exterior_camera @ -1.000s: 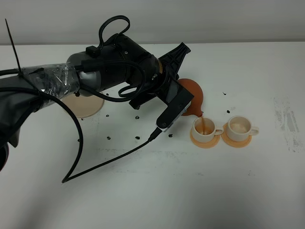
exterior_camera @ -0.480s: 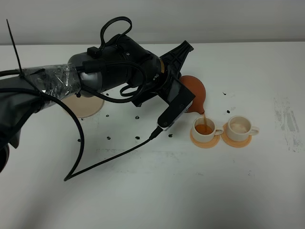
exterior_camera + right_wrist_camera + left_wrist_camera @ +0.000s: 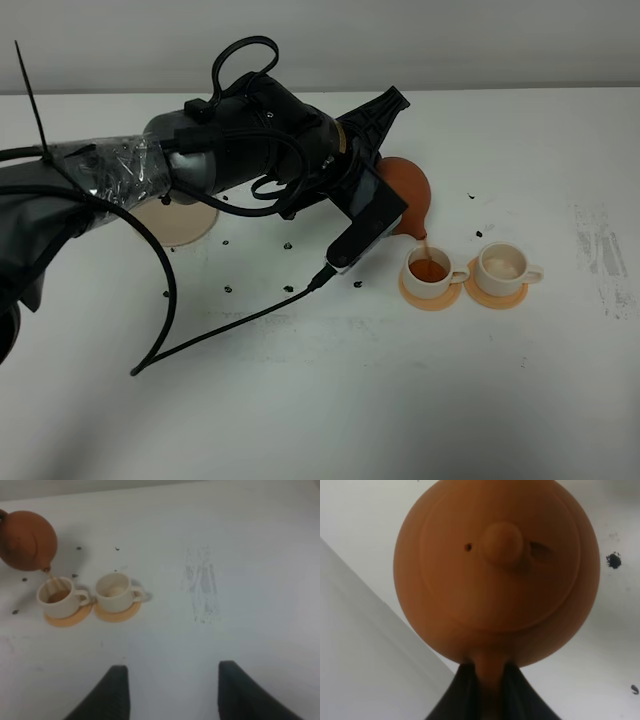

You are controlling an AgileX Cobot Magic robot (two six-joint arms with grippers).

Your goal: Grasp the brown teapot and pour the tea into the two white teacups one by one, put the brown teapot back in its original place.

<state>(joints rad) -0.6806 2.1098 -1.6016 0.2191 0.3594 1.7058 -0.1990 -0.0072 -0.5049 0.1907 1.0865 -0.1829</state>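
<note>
Left claw (image 3: 489, 676): I see it pinching the teapot (image 3: 495, 570) by its handle.
Teapot: tilted above the worktop (image 3: 330, 400), spout over the closest cup (image 3: 428, 288), tea (image 3: 430, 270) streaming in.
Other cup (image 3: 500, 263): just beside the first, pale inside.
Beige saucer (image 3: 178, 222): well apart, partly behind the arm (image 3: 250, 150).
Right claw (image 3: 172, 667): spread.
</note>
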